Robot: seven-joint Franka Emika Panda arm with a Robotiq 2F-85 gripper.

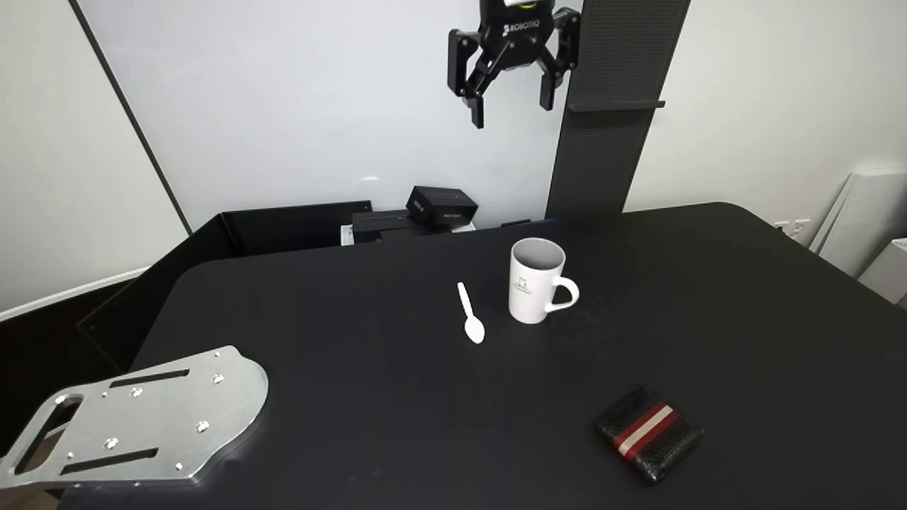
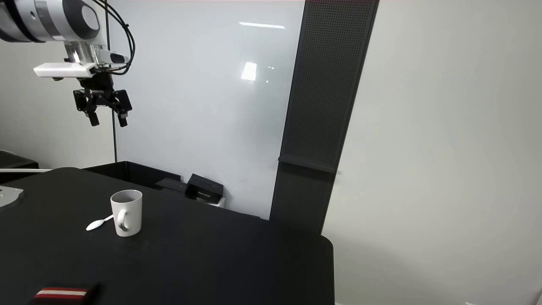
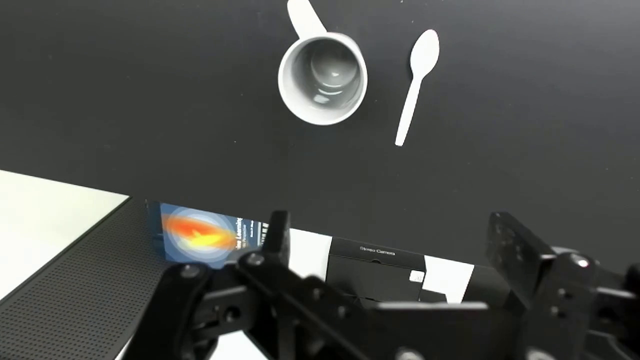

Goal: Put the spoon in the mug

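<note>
Exterior view, spoon (image 1: 472, 323) well below end effector (image 1: 512, 115), near mug (image 1: 530, 289)

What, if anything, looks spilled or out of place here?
One oddity: in an exterior view, the metal plate seems to jut past the edge of the table, as if left hanging; whether fastened is unclear. No spill or damage shows: the mug stands upright, the spoon lies beside it.

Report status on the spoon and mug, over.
Gripper open, empty, raised above table height. Spoon lying beside upright mug, not in it. Wrist view shows nothing lying over spoon.
</note>
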